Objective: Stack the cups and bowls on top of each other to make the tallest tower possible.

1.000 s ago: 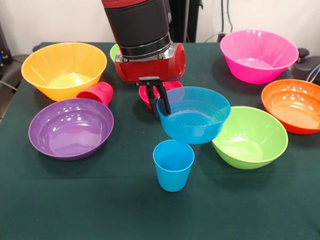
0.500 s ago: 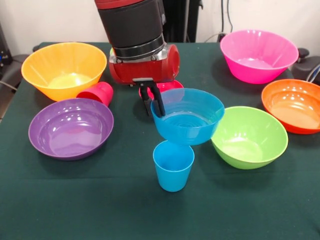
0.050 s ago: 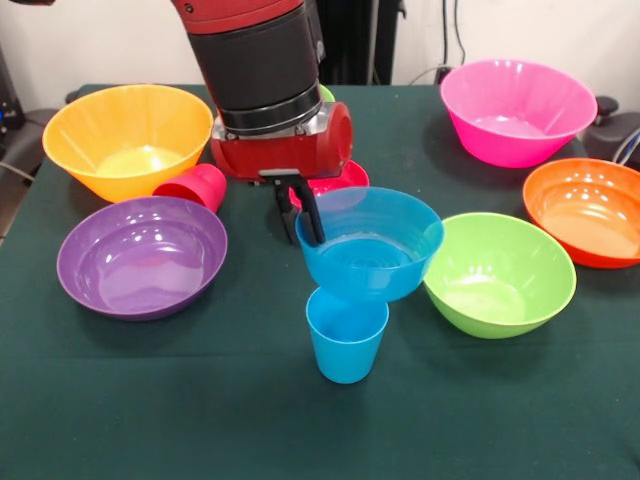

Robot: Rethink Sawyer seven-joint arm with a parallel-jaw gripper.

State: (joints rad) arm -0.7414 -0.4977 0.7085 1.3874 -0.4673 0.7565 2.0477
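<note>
My gripper [image 3: 303,234] is shut on the left rim of the small blue bowl [image 3: 372,248], one finger inside it and one outside. The bowl hangs slightly tilted just above the upright sky-blue cup [image 3: 346,338]. Its base overlaps the cup's rim in the front view, and I cannot tell if they touch. The red cup [image 3: 194,187] lies on its side between the yellow-orange bowl [image 3: 125,135] and the purple bowl [image 3: 140,255]. A small red bowl [image 3: 338,181] sits behind the gripper, partly hidden.
A lime green bowl [image 3: 500,275] stands right of the blue bowl, almost touching it. An orange bowl [image 3: 590,210] and a pink bowl [image 3: 515,108] are at the right. A sliver of another lime green bowl [image 3: 326,93] shows behind the arm.
The gripper has carried the blue bowl leftward and a little lower. Nothing else moved.
</note>
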